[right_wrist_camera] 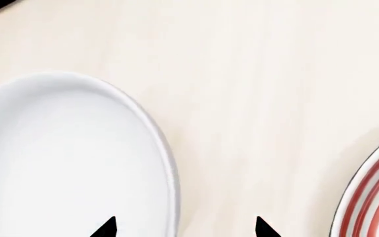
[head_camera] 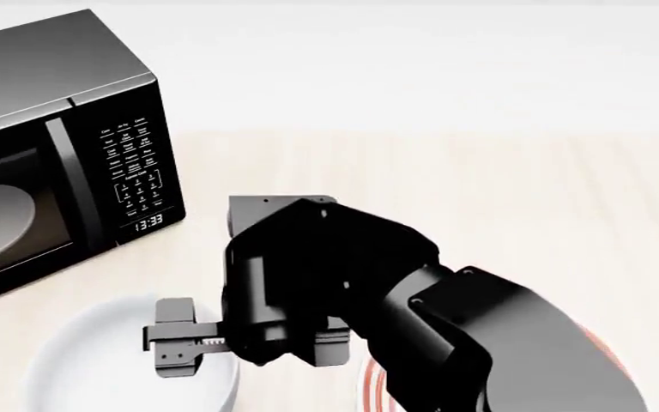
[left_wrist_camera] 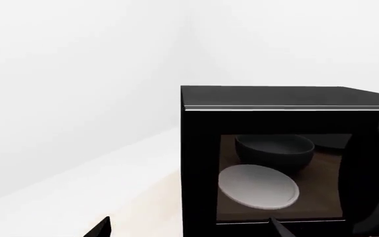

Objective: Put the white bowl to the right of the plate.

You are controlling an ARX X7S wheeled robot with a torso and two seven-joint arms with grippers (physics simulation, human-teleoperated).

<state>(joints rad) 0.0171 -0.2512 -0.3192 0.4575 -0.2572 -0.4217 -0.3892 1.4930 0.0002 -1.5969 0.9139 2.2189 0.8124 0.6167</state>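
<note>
Right hand [right_wrist_camera: 184, 228] fingers apart over white bowl [right_wrist_camera: 64, 163] rim, plate [right_wrist_camera: 374, 197] beside, left hand unclear facing microwave [left_wrist_camera: 288, 158].

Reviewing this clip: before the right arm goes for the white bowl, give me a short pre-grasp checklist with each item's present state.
1. Right gripper open: ok, its fingertips stand apart with nothing between them.
2. Jaws straddling the white bowl rim: ok, in the right wrist view the rim's right edge runs between the two tips.
3. Bowl not yet held: ok, it sits on the table.
4. Bowl on the wrong side of the plate: ok, it lies to the plate's left, apart from it.
5. Drop spot right of the plate free: cannot tell, the arm hides it in the head view.
6. Left gripper idle: ok, open, facing the microwave.
</note>
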